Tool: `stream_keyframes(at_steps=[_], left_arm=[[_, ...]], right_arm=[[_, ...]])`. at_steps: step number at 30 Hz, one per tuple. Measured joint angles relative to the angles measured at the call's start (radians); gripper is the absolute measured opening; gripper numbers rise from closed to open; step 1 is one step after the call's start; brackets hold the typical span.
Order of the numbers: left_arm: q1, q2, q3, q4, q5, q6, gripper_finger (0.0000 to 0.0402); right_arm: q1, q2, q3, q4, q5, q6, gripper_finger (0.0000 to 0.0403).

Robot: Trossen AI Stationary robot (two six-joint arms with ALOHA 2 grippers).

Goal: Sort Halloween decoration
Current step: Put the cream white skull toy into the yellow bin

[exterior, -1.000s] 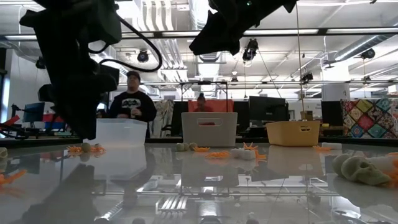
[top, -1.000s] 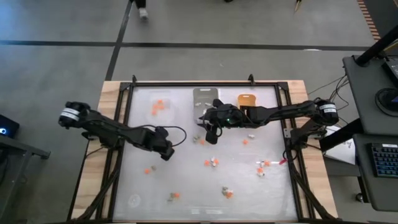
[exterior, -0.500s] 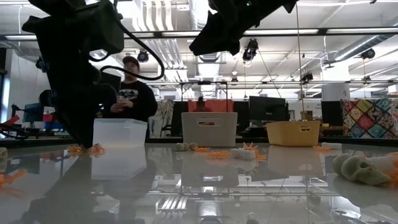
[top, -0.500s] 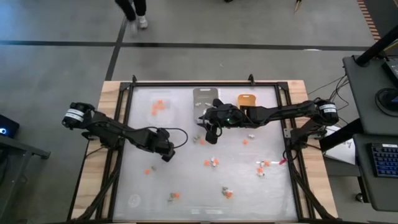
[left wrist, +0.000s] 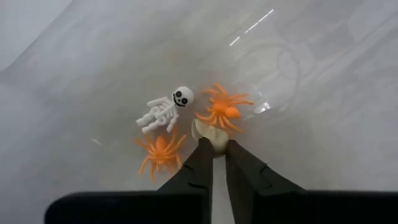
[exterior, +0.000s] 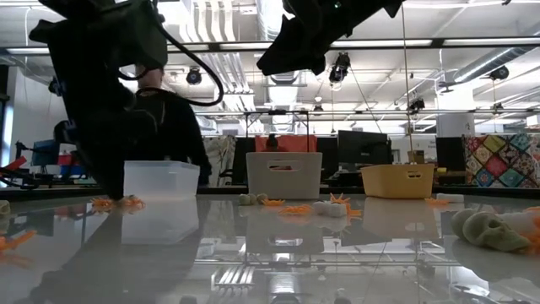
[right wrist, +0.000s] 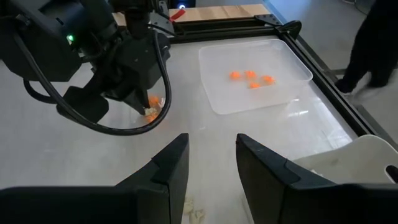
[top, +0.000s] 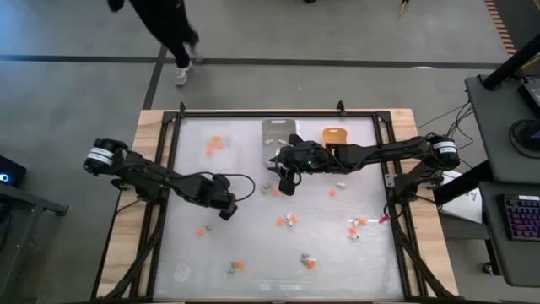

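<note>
My left gripper (left wrist: 214, 148) is down at the table left of centre (top: 226, 209), shut on a small tan trinket (left wrist: 210, 132). Around it lie two orange spiders (left wrist: 224, 112) (left wrist: 160, 150) and a white skeleton (left wrist: 163, 111). My right gripper (right wrist: 211, 163) hangs open above the table's middle (top: 285, 181), near the grey tray (top: 278, 135), with nothing between its fingers. More Halloween decoration lies scattered on the table, such as an orange piece (top: 201, 230) and a mixed pair (top: 288, 220). My left gripper pinches the tan trinket's near end (left wrist: 212, 142) between its two fingertips. The fingers slant down onto it from above. The trinket's far end (left wrist: 205, 127) sticks out past the fingertips, beside one orange spider. Whether it is off the table I cannot tell.
A clear tray (top: 215, 145) with orange pieces, the grey tray and an orange-yellow tray (top: 335, 135) stand along the far side. A greenish skull (exterior: 489, 230) lies near the low camera. A person (top: 164, 25) walks past beyond the far edge.
My left gripper has shut, its fingers closing on the tan trinket while the arm has stayed almost in place. My right arm has kept still. The person behind the table has walked along the far side.
</note>
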State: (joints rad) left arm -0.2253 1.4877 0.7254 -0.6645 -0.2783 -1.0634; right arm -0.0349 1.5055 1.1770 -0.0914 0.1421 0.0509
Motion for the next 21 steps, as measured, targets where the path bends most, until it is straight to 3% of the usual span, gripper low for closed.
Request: stream_keyframes(at_steps=[13,21], left_arm=[[-0.013,-0.147,-0.002,-0.024,0.041,0.065,0.0001],[-0.045,-0.271,-0.002,0.087,0.012,0.241,0.0000]], right_arm=[[0.000,0.000,-0.001,-0.008,-0.001,-0.011,0.0123],[0.011,0.000,-0.042,0.008,-0.072,-0.058,0.0123]])
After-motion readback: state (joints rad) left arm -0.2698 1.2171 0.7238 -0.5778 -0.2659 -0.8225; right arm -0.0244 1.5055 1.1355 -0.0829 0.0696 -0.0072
